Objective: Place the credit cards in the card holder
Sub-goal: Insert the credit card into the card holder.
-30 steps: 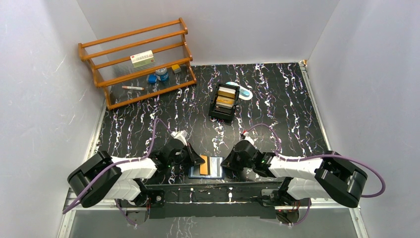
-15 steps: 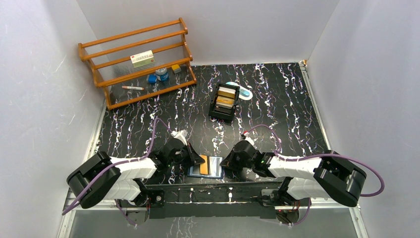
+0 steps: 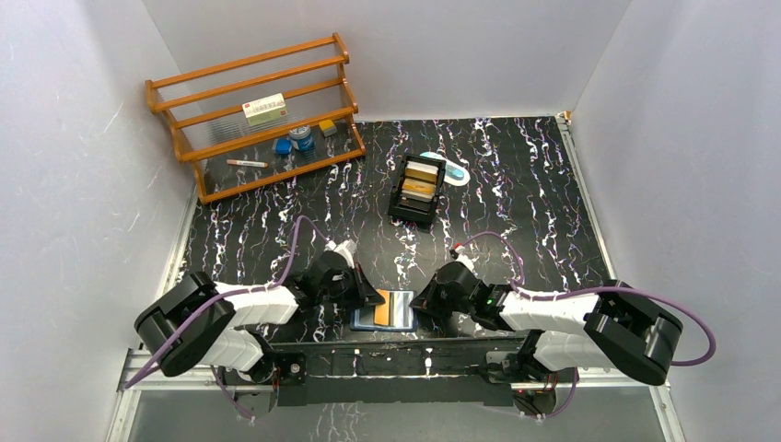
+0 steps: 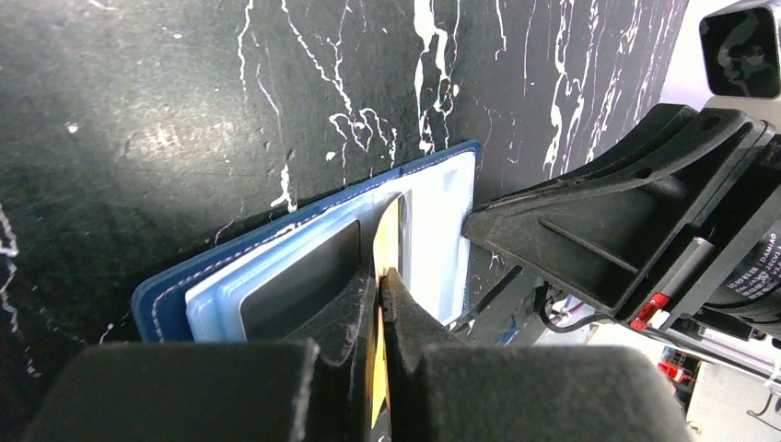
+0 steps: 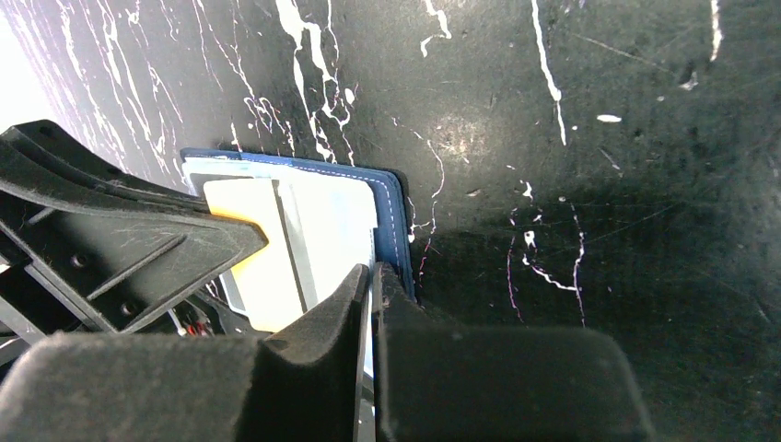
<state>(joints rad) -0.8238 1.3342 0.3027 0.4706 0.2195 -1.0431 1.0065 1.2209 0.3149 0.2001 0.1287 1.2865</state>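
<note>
Sitting in left end effector (image 4: 379, 269): credit card (image 4: 391, 228)

Black marbled table shut in by pale walls

A black table (image 3: 534, 184) veined with white and purple is seen from above, enclosed by a plain grey-white left wall (image 3: 74, 184) at 9 o'clock, a back wall (image 3: 442, 55) at 12 and a right wall (image 3: 700, 138) at 3. A three-tier wooden rack (image 3: 276, 176) is set askew at 10 o'clock, near the back-left corner. Even light is cast throughout, and a dull glare is caught on the tabletop in both wrist views.
</note>
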